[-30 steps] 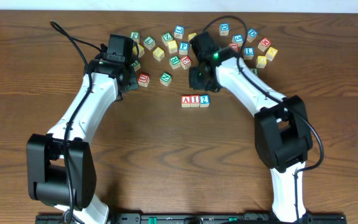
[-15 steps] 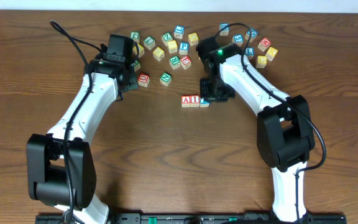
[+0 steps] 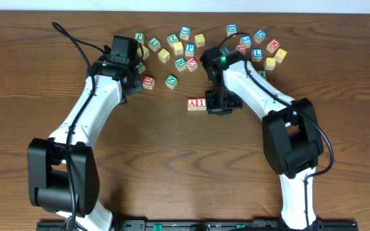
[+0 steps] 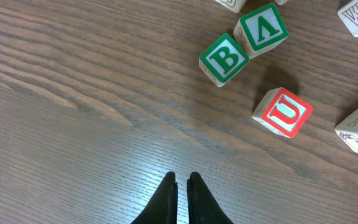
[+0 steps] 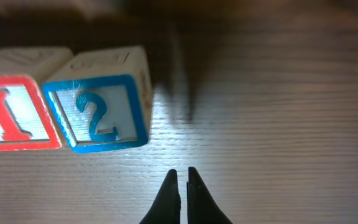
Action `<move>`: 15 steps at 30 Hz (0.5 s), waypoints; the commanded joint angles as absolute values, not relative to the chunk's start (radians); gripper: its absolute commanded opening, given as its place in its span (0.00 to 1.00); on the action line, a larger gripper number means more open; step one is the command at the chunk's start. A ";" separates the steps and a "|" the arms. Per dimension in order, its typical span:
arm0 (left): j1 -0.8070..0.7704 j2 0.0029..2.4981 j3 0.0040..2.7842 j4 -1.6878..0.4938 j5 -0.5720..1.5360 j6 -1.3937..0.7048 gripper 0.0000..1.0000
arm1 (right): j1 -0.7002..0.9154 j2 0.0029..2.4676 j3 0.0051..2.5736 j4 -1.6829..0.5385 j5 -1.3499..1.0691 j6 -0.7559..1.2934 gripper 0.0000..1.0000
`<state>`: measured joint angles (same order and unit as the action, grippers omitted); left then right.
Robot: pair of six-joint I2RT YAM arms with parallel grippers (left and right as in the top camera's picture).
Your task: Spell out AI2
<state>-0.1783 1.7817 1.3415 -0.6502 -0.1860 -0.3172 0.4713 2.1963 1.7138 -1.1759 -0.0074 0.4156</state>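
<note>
A row of blocks lies mid-table: a red A block [image 3: 192,104] and a red I block [image 3: 201,103] show overhead. The blue 2 block [image 5: 101,112] sits right of the I block [image 5: 14,118] in the right wrist view; overhead the right arm hides it. My right gripper [image 5: 183,174] is shut and empty, low over the wood just right of the 2 block, also seen overhead [image 3: 218,108]. My left gripper [image 4: 182,179] is shut and empty over bare wood, near a green B block [image 4: 224,58] and red U block [image 4: 283,112].
Several loose letter blocks lie scattered along the back of the table [image 3: 185,45], from left of centre to the right [image 3: 268,48]. A green A block [image 4: 263,28] sits beside the B block. Both arms reach in from the front edge.
My right arm has swung from the loose blocks at the back down to the A-I-2 row and now covers the 2 block overhead. The left arm has not moved.
</note>
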 commanded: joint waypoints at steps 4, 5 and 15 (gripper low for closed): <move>-0.177 1.768 1.359 -0.654 -0.199 -0.323 0.08 | 0.488 2.179 1.679 -1.134 -0.018 0.403 0.01; -0.177 1.768 1.359 -0.654 -0.199 -0.323 0.08 | 0.490 2.179 1.679 -1.128 -0.018 0.403 0.01; -0.177 1.768 1.359 -0.654 -0.199 -0.323 0.08 | 0.503 2.179 1.679 -1.077 -0.018 0.404 0.01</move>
